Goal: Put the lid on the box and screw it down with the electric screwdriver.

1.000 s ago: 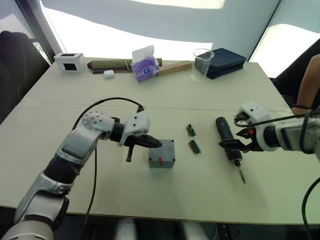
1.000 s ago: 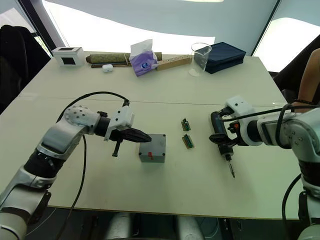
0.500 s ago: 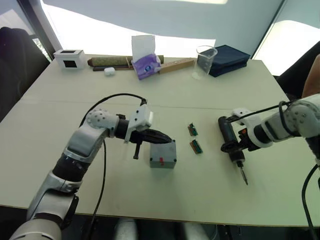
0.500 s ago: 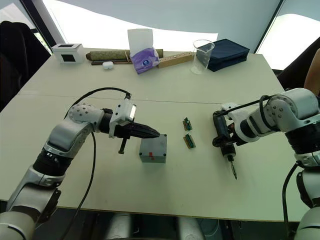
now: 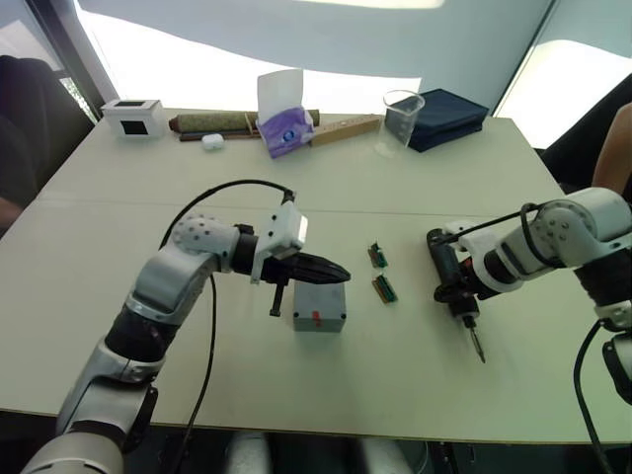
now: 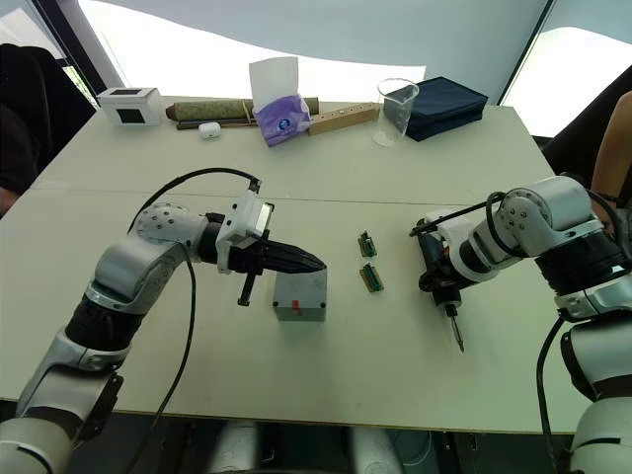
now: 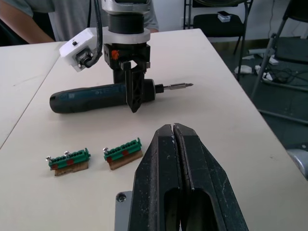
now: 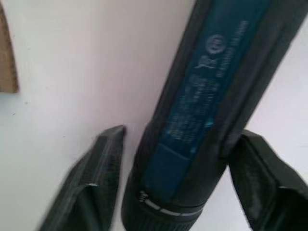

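The grey box [image 5: 319, 308] stands mid-table with a red mark on its near side. The lid lies flat on top of it, and one lid corner [image 7: 120, 196] shows a screw head. My left gripper [image 5: 341, 273] is shut and empty. Its tips reach over the far edge of the box top. The black electric screwdriver [image 5: 439, 252] lies on the table to the right, its bit pointing toward me. My right gripper [image 5: 456, 288] straddles its tapered end, open. One finger [image 8: 96, 178] shows a slim gap to the tool body [image 8: 202, 96].
Two small green circuit boards [image 5: 377, 256] [image 5: 385, 288] lie between box and screwdriver. Along the far edge stand a white box with a black window [image 5: 133, 117], a tissue pack [image 5: 281, 128], a clear cup [image 5: 400, 123] and a dark pouch [image 5: 446, 107]. A person's arm [image 5: 612, 163] is at the right.
My left gripper has slid right, from beside the box to over its top. My right gripper has turned and settled astride the screwdriver. The screwdriver and box have stayed put.
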Controlling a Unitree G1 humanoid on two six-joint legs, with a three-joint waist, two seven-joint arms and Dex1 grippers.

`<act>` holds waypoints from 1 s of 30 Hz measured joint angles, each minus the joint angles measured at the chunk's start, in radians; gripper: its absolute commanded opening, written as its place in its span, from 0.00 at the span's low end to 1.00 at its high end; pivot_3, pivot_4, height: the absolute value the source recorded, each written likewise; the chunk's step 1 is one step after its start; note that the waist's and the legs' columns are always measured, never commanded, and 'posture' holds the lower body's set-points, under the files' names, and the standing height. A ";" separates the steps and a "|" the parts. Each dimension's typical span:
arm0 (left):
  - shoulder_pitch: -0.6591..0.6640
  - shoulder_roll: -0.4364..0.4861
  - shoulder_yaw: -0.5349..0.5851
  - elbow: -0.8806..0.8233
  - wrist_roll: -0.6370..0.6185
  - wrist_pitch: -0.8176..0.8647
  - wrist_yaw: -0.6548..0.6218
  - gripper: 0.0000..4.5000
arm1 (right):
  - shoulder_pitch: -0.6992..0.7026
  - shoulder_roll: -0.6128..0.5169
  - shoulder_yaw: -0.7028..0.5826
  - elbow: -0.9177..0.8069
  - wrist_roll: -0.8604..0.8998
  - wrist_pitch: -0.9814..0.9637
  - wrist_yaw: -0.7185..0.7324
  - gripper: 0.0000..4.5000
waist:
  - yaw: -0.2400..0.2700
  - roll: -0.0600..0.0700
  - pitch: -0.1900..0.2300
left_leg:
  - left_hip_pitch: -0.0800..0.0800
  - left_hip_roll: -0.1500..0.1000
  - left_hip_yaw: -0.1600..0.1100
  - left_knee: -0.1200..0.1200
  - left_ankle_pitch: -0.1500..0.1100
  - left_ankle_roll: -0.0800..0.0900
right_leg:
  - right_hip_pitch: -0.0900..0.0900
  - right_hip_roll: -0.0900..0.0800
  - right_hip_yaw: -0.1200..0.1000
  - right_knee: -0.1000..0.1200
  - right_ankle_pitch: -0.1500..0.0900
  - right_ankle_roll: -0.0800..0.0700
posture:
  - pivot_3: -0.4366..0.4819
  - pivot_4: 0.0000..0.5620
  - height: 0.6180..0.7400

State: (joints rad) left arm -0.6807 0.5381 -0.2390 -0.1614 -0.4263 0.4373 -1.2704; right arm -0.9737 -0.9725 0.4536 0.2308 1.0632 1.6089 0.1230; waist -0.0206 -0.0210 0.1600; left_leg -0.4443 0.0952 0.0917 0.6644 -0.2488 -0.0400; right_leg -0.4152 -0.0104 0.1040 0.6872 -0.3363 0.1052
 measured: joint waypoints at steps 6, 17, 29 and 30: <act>0.011 0.016 0.000 -0.009 0.000 0.019 0.014 0.00 | 0.000 0.020 -0.025 0.015 0.000 0.000 -0.018 0.42 | -0.007 0.000 0.000 | 0.001 0.000 0.000 0.000 0.000 0.000 | 0.000 0.000 0.000 0.001 0.000 0.000 | 0.48 0.27 0.85; 0.050 0.107 0.012 -0.010 0.014 0.026 0.034 0.00 | -0.020 0.134 -0.355 -0.244 0.053 -0.064 -0.003 0.42 | -0.024 0.005 0.003 | -0.003 0.001 -0.002 -0.002 0.001 -0.001 | -0.006 0.001 0.001 0.003 0.000 0.000 | 0.48 0.27 0.85; 0.108 0.122 0.003 -0.029 0.069 0.030 0.075 0.00 | 0.423 0.482 -0.491 -0.736 -0.251 -0.816 0.124 0.42 | 0.007 0.005 0.004 | -0.007 -0.001 -0.003 0.002 0.003 -0.004 | -0.005 0.000 -0.003 0.003 0.000 0.001 | 0.48 0.27 0.85; 0.109 0.122 -0.003 -0.029 0.073 0.032 0.076 0.00 | 0.441 0.503 -0.477 -0.750 -0.290 -0.874 0.134 0.42 | 0.004 0.005 0.004 | -0.007 -0.001 -0.004 0.001 0.004 -0.007 | -0.005 0.000 -0.003 0.003 0.000 0.001 | 0.48 0.27 0.85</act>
State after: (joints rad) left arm -0.5719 0.6598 -0.2420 -0.1904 -0.3535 0.4695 -1.1943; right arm -0.5327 -0.4696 -0.0233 -0.5196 0.7734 0.7353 0.2568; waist -0.0162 -0.0156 0.1636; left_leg -0.4512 0.0944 0.0880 0.6658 -0.2445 -0.0474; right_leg -0.4197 -0.0105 0.1010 0.6905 -0.3359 0.1062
